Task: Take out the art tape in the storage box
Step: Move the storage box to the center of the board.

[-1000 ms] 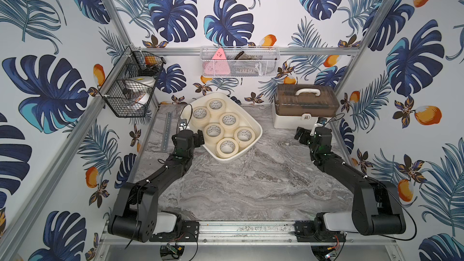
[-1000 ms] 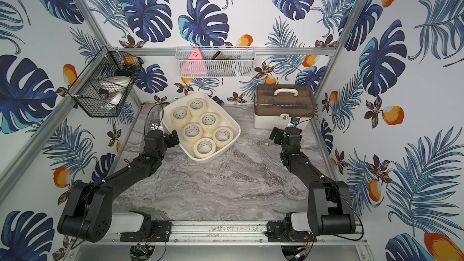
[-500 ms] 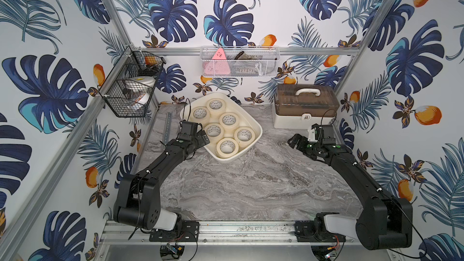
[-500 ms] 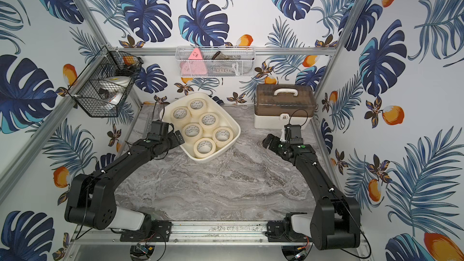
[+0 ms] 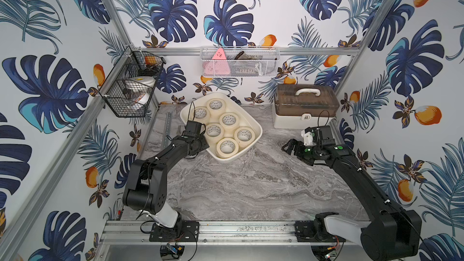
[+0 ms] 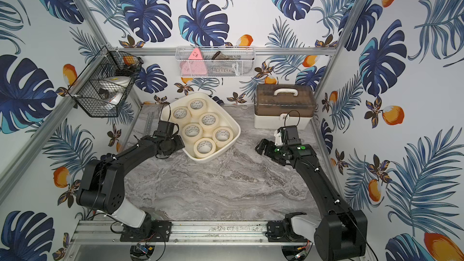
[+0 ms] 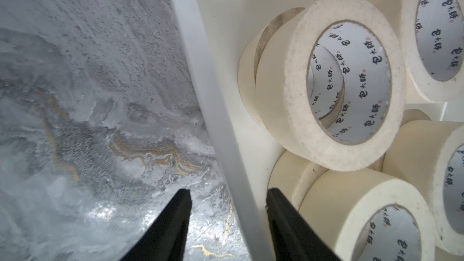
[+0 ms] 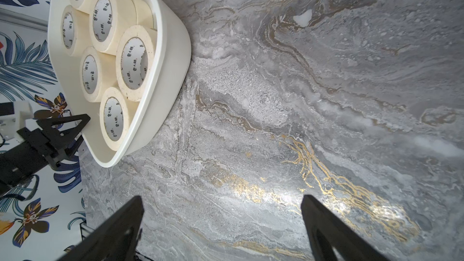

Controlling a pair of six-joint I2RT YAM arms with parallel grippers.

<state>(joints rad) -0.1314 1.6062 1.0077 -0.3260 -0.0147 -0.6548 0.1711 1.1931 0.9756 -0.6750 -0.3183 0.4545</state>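
Observation:
The storage box (image 5: 241,153) (image 6: 221,150) is a cream tub at the back of the marble table, holding several cream art tape rolls (image 5: 227,146) (image 6: 204,146) stacked two deep. My left gripper (image 5: 200,144) (image 6: 175,144) sits at the tub's near-left side. In the left wrist view its jaws (image 7: 227,192) straddle the rim (image 7: 213,111), one finger outside over the table, the other inside beside a roll (image 7: 296,96), with table showing between the outer finger and the wall. My right gripper (image 5: 287,145) (image 6: 259,146) (image 8: 222,199) hangs wide open over bare marble, well right of the tub (image 8: 170,71).
A brown-lidded case with a white handle (image 5: 305,107) stands at the back right, just behind the right arm. A black wire basket (image 5: 130,89) hangs on the left wall and a white mesh basket (image 5: 239,62) on the back rail. A metal strip (image 5: 167,126) lies left of the tub.
My left gripper has moved onto the tub's rim and its jaws have narrowed around it. The right arm has swung forward, its gripper now pointing toward the tub, still wide open.

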